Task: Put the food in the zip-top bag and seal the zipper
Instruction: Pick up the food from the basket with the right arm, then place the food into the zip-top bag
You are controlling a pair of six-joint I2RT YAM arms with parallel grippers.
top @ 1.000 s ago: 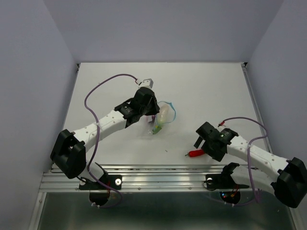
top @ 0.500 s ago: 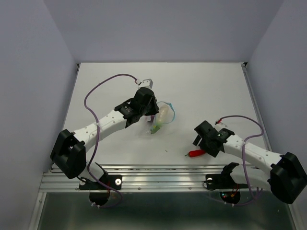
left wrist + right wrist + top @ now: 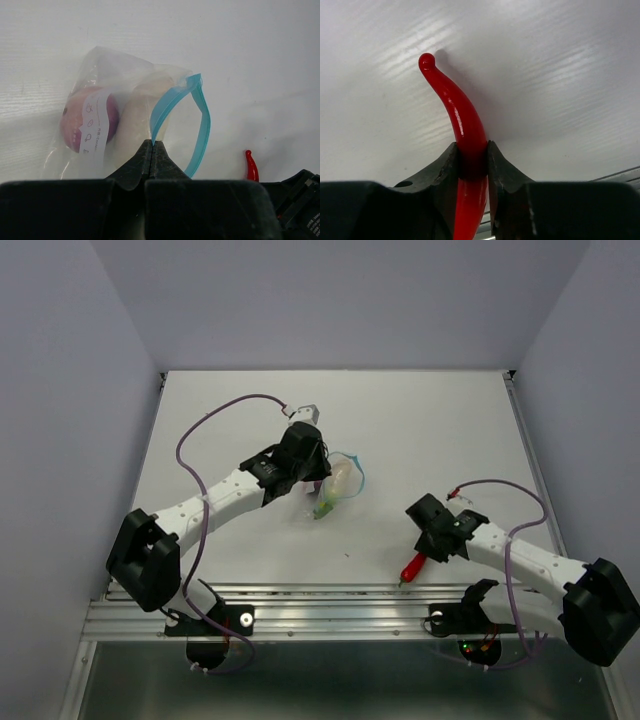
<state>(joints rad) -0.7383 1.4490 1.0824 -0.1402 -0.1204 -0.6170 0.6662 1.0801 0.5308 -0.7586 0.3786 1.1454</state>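
Observation:
The clear zip-top bag (image 3: 125,85) lies mid-table with its mouth gaping, and the light-blue zipper (image 3: 202,125) forms an open loop. Inside are the purple-red onion (image 3: 75,125) and the white radish (image 3: 135,117); its green leaves (image 3: 324,508) show in the top view. My left gripper (image 3: 152,146) is shut on the near end of the zipper strip, pinching the bag (image 3: 342,480) from its left side. The curved red chili (image 3: 457,110) is clamped between the pads of my right gripper (image 3: 472,161) near the table's front edge. In the top view the chili (image 3: 412,567) pokes out below the right gripper (image 3: 428,552).
The white table (image 3: 430,430) has purple-grey walls on three sides. A metal rail (image 3: 330,605) runs along the near edge, close beneath the chili. The left arm's purple cable (image 3: 215,420) arcs over the table's left part.
My right gripper has closed from wide open onto the chili. The chili has swung from lying sideways to pointing at the near rail. The left arm and bag have stayed put.

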